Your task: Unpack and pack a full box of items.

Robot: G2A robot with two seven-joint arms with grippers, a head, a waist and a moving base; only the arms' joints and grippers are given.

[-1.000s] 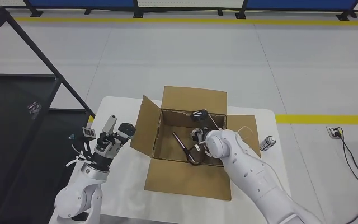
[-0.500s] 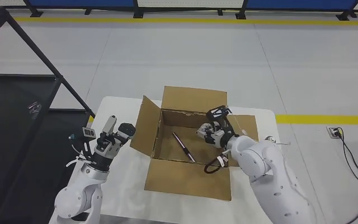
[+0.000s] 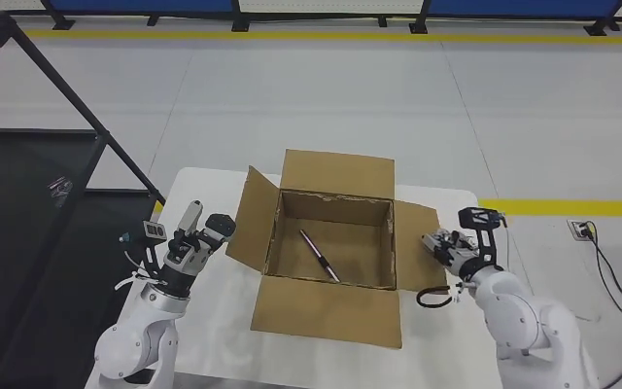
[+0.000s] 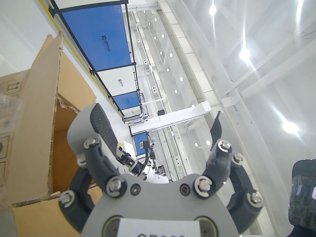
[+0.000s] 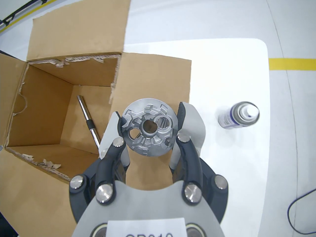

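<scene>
A white table [image 3: 216, 292] with rounded corners carries an open cardboard box [image 3: 328, 313] across its middle, flaps spread out; the far flap stands up toward the far edge and the right flap reaches toward the right edge. A spray can [image 5: 238, 115] stands on end between that right flap and the right edge, apart from both.

Up-arrow handling marks on the box [image 4: 37, 129]; logo on blue panel [image 4: 98, 38]
</scene>
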